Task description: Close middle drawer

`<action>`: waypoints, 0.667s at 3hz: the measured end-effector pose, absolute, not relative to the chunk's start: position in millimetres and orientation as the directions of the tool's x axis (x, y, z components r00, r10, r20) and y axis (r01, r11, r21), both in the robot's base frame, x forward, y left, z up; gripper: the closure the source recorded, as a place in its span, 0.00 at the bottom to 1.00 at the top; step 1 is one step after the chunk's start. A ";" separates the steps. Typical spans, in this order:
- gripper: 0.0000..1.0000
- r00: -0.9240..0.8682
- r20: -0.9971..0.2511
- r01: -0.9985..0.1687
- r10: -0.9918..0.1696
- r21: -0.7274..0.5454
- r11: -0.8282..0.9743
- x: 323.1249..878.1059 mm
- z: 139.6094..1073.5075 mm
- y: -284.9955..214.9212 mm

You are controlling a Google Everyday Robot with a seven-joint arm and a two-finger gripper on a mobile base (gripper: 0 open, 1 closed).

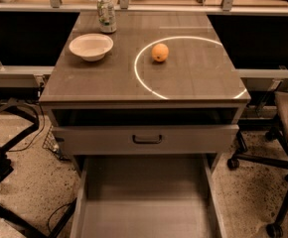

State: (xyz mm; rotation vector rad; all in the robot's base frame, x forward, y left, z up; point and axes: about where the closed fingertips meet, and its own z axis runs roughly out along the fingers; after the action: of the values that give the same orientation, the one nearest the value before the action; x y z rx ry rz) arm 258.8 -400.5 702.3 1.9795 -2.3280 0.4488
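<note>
The middle drawer [144,207] is a wide grey-brown wood-grain tray pulled far out toward the camera, below the cabinet. Its tray is empty. Its front panel and handle are cut off by the bottom edge of the view. Above it, the taller-fronted top drawer [144,140] with a black handle [147,140] stands slightly open, with a dark gap under the tabletop. The gripper is not in view, and neither is the arm.
On the cabinet top [193,78] stand a white bowl [91,46], a can [106,15] and an orange [159,52] inside a bright ring of light. An office chair [283,133] stands at the right, a dark frame and cables [15,133] at the left.
</note>
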 end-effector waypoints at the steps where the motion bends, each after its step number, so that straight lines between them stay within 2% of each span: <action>1: 0.00 -0.170 0.200 -0.977 -0.965 -0.162 0.139 238.9 662.0 -391.2; 2: 0.15 -0.146 0.158 -0.984 -0.977 -0.125 0.127 213.7 621.3 -379.2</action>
State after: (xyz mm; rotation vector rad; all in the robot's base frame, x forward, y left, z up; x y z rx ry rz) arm 213.7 -379.2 621.3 2.0274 -2.3302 0.3085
